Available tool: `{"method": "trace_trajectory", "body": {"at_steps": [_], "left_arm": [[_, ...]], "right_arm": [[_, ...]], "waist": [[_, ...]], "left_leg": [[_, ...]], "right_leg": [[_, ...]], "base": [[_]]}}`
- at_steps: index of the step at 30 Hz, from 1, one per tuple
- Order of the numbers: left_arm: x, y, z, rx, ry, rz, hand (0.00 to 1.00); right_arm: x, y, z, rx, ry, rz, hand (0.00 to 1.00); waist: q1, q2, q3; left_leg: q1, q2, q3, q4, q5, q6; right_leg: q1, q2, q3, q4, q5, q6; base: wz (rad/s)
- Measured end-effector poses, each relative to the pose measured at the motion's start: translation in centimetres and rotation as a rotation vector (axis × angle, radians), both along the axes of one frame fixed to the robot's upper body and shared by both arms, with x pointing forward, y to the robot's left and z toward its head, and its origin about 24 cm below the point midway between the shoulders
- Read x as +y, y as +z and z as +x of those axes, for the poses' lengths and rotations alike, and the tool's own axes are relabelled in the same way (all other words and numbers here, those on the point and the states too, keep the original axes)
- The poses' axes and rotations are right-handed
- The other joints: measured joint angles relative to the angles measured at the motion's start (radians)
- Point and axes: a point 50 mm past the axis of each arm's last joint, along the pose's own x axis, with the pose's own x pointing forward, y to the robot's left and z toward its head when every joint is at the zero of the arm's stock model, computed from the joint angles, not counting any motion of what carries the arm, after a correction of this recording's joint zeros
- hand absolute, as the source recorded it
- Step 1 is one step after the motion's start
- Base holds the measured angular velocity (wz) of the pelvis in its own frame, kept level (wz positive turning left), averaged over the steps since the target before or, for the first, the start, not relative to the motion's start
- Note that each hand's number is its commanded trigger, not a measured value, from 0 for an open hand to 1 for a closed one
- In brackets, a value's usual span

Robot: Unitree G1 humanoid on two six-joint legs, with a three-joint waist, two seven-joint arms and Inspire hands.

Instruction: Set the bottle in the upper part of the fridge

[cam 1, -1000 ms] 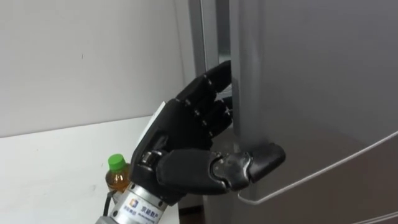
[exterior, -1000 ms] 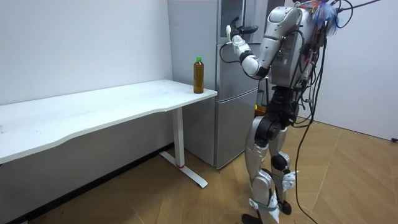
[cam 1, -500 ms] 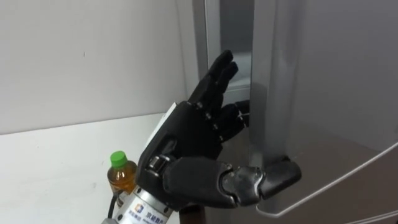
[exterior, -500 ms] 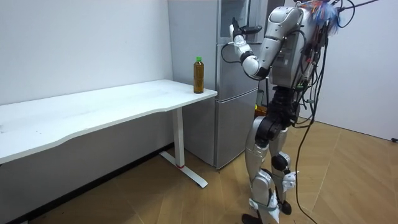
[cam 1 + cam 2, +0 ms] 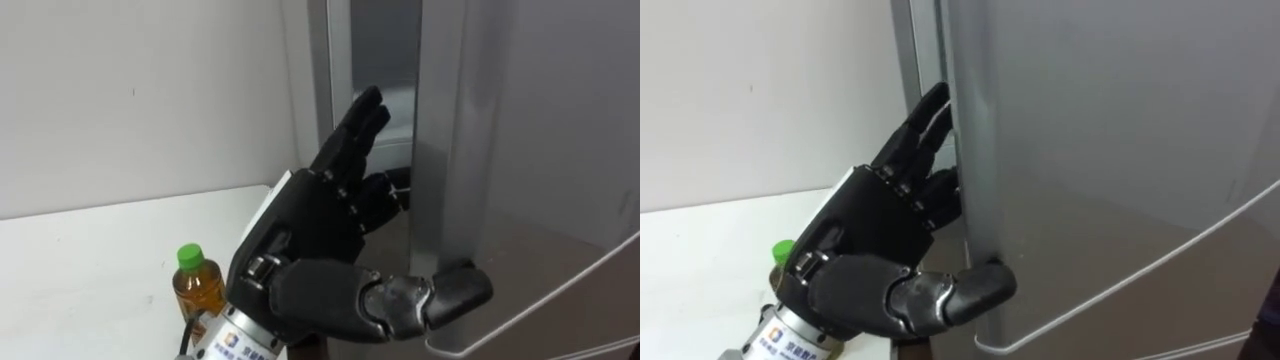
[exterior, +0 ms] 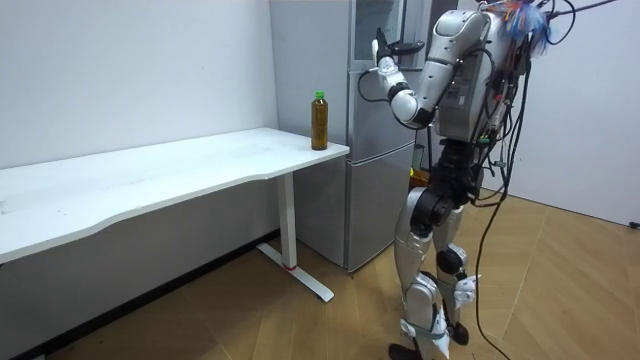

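Note:
A bottle [image 5: 198, 285] of amber drink with a green cap stands upright on the white table [image 5: 80, 270], at its end beside the grey fridge [image 6: 372, 150]. My left hand [image 5: 310, 240] is raised at the edge of the upper fridge door [image 5: 520, 150]. Its fingers reach fairly straight into the gap behind the door edge, and its thumb lies along the door's front. The door stands slightly ajar, with a strip of the inside showing. In the room view the bottle [image 6: 319, 120] is apart from the hand [image 6: 383, 68]. In the right eye view the hand [image 5: 865, 240] hides most of the bottle [image 5: 783, 252].
I stand upright on the wooden floor right in front of the fridge, which stands against the wall. The long white table [image 6: 170, 170] runs along the wall toward the room view's left. The lower fridge door [image 6: 380, 210] is closed.
The gap at the upper door's edge has widened. My left hand's fingers have straightened and moved a little up and to the right with the door edge.

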Motion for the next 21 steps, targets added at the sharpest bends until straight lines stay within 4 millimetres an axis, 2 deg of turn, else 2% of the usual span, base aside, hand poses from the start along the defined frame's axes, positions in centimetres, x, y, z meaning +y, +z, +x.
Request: {"method": "trace_trajectory", "body": {"at_steps": [10, 16, 21], "left_arm": [[-0.8, -0.1, -0.6, -0.027, -0.062, 0.000, 0.00], [-1.3, -0.2, -0.9, -0.021, -0.124, -0.018, 0.00], [-3.0, -0.5, -1.9, -0.014, -0.256, -0.032, 0.00]], "right_arm": [[0.1, 0.0, 0.1, -0.004, 0.016, -0.003, 0.00], [0.2, 0.1, 0.6, -0.013, 0.026, -0.003, 0.00], [0.2, 0.1, 0.9, -0.023, 0.031, -0.003, 0.00]], "waist": [[0.000, -0.004, -0.0049], [-0.033, -0.006, -0.0050], [-0.063, 0.003, -0.0073]], "left_leg": [[-0.005, 0.003, 0.022, 0.000, 0.000, 0.001], [-0.007, 0.004, 0.033, -0.002, -0.002, 0.004], [-0.008, 0.016, 0.053, -0.011, -0.002, 0.004]], "right_leg": [[-0.010, 0.000, 0.017, 0.003, 0.006, 0.001], [-0.016, 0.001, 0.028, 0.002, 0.011, 0.003], [-0.027, 0.008, 0.048, 0.001, 0.017, 0.001]], "base": [[-0.05], [-0.07], [-0.12]]}}
